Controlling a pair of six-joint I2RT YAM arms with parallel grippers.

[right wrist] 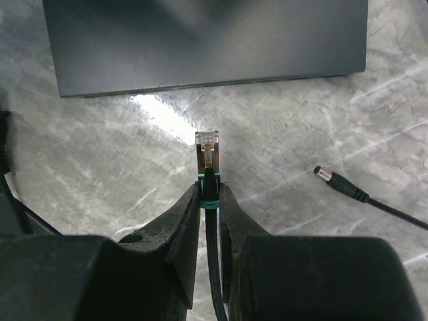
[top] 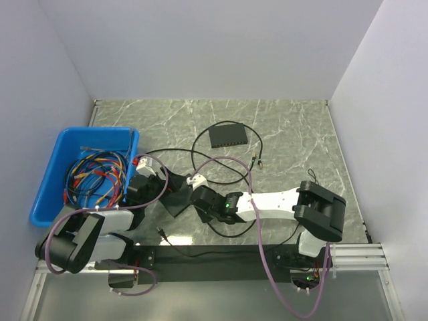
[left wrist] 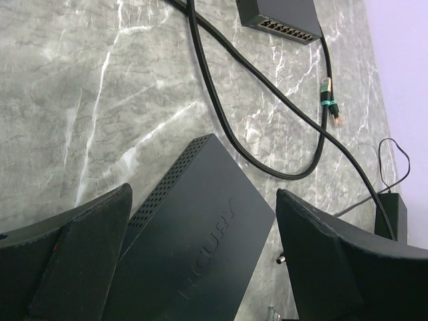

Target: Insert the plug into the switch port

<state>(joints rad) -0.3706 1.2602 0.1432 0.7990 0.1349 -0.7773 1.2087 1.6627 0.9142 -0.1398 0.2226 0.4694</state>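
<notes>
On the grey marble table (top: 294, 127), far-left side: blue bin (top: 63, 144) holding a multicoloured wire bundle (top: 100, 177).

Both arms reach to the near-centre of the table, the right arm stretched across from the right side.

Large flat black slab (left wrist: 194, 227) lies at near-centre, angled, with a perforated side and embossed lettering on top. Left gripper (left wrist: 204, 194) straddles it, jaws spread wide. Marble shows between the slab and the right-hand finger, so nothing is grasped. Contact on the other side cannot be told.

Small black switch (left wrist: 281, 10) sits toward the far centre, well apart from the slab. The switch port (left wrist: 284, 28) is one socket in the row on its long edge, which faces the arms. No cable is in any socket of the row.

Long thin black cable (left wrist: 221, 114) loops over the table between switch and slab. Its free end (left wrist: 332, 107) has a green band and lies on the marble near the switch's right end.

Right gripper (right wrist: 209, 190) is clamped on the plug (right wrist: 208, 148), pinching at the teal band just behind the clear tip. The tip points at a plain edge of the slab, close to it but not touching.

Barrel power connector (right wrist: 332, 180) lies loose on the marble to the right of the plug.
</notes>
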